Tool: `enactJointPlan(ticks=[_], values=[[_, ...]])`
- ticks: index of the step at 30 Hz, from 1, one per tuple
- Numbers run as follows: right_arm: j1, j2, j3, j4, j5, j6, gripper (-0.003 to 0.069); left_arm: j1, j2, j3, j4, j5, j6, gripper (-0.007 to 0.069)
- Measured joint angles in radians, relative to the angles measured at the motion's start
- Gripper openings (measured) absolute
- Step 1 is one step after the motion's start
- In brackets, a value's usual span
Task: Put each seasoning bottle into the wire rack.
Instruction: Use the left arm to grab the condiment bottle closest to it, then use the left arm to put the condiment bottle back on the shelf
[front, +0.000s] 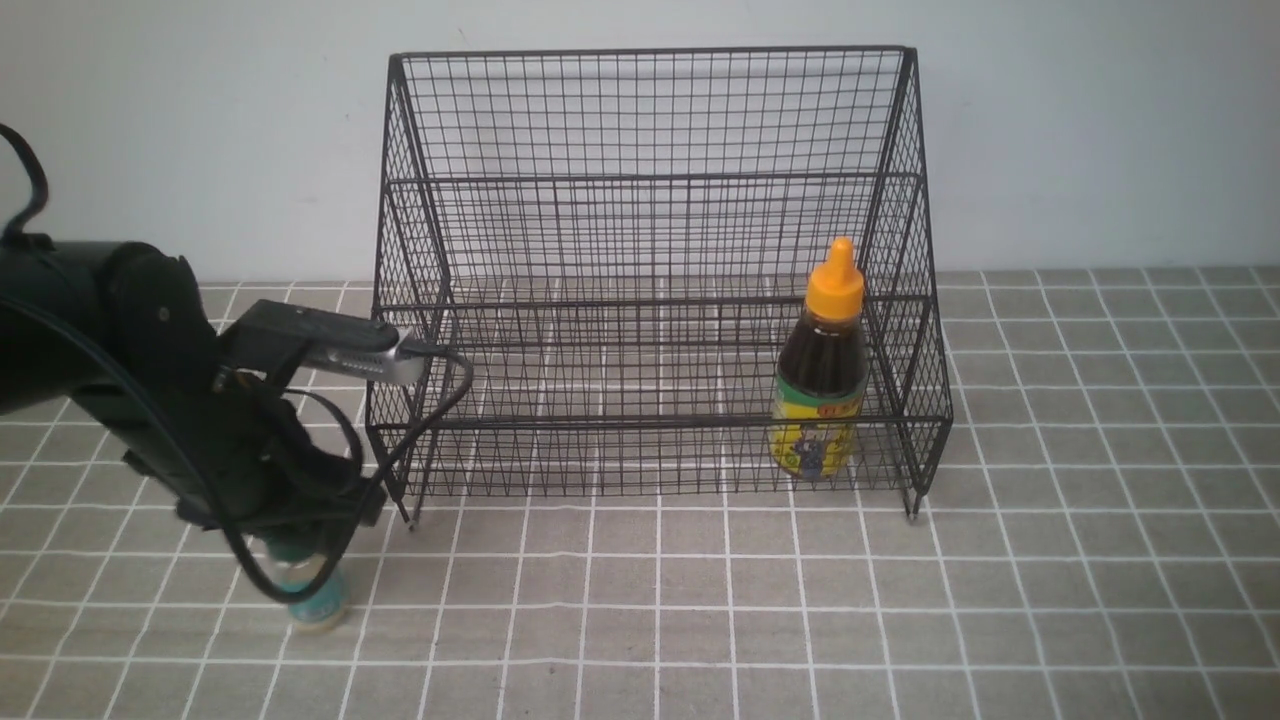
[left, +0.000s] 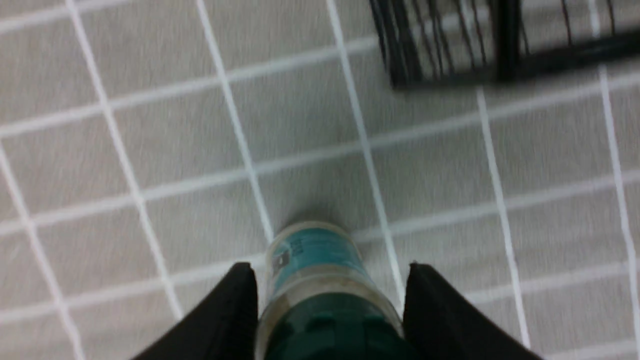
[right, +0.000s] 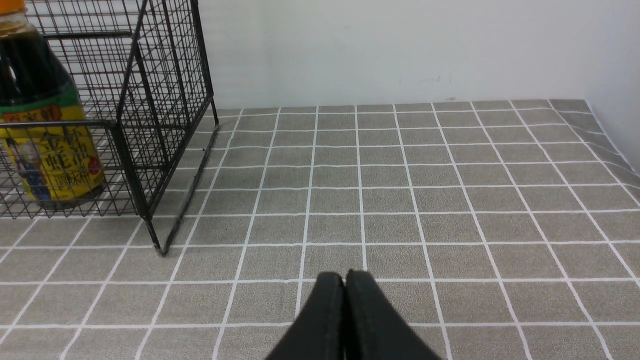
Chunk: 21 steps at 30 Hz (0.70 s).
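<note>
Left gripper (left: 328, 265): black fingers (left: 235, 305) set one on each side of the shaker jar (left: 315, 255) at cap height, lying against its sides with no gap to be seen; picture blurred. In the front view the left arm (front: 120, 340) reaches down over the jar from the left, a black cable (front: 440, 400) looping beside it.

Shaker jar: small, clear-walled, round; dark green cap (left: 330, 325); teal label (left: 320, 247) around the body. Upright, long axis vertical, cap up under the gripper, base on the tabletop (front: 1000, 600). Position: near left, outside the wire rack (front: 650, 200), just nearer than and left of its near left leg.

Right gripper (right: 345, 282): black fingers pressed together, holding nothing, low over bare tabletop to the right of the rack. Seen only in the right wrist view.

Squeeze bottle (front: 822, 390): taller than the jar, dark sauce inside, orange nozzle cap (front: 836, 280), yellow label with printed figures. Upright, long axis vertical, nozzle pointing up. Position: inside the rack, lowest tier, right end, close to the right side panel.

Wire rack: black mesh, tiered, tall sloping back, short legs, standing at the far middle of the tabletop against a pale wall (front: 1100, 120).

Tabletop: grey cloth with a white grid of squares.
</note>
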Motion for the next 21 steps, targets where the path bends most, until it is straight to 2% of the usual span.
enactJointPlan(ticks=[7, 13, 21], values=[[0.0, 0.0, 0.0, 0.0, 0.0, 0.0, -0.001, 0.0, -0.186, -0.095, -0.006, 0.17, -0.019, 0.0333], [0.0, 0.0, 0.0, -0.003, 0.0, 0.0, -0.001, 0.0, -0.265, -0.21, -0.102, 0.19, -0.019, 0.0333], [0.0, 0.0, 0.0, -0.003, 0.0, 0.0, -0.001, -0.009, -0.173, -0.313, -0.19, 0.107, -0.012, 0.0333]])
